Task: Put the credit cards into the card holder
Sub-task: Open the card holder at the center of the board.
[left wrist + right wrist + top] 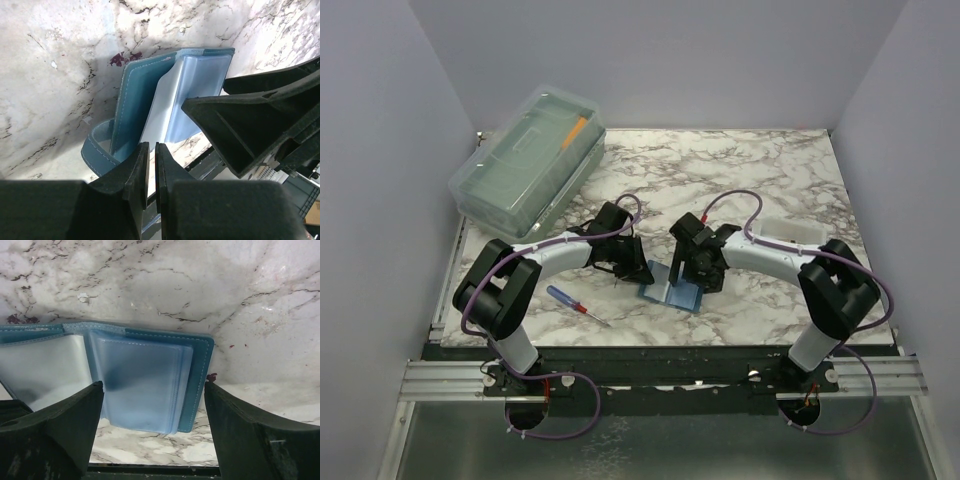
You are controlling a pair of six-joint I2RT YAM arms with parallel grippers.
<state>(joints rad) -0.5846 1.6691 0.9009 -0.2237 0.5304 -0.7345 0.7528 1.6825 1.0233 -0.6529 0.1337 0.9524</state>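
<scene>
1. My left gripper (151, 149) is drawn in to a thin slit right at the raised cover of the card holder (135, 100). I cannot tell whether the cover's edge is pinched between the fingers.
2. My right gripper (154, 390) is spread wide and carries nothing, straddling the clear sleeves (140, 385).
3. The card holder lies open on the table (760, 170), between my two grippers. One half is flat and the other is propped up.
4. To do this step well, I judge the left should hold the cover steady. The right should fetch a card and slide it in edge-first, along the sleeve mouth.
5. Count: one card holder.
6. One screwdriver (578, 303), near my left arm.
7. One white tray (790, 232), by my right arm.
8. One clear lidded box (525, 165), at the far left.
9. Credit cards: I can see none for certain. An orange sliver shows in the box, but it is too small to identify.
</scene>
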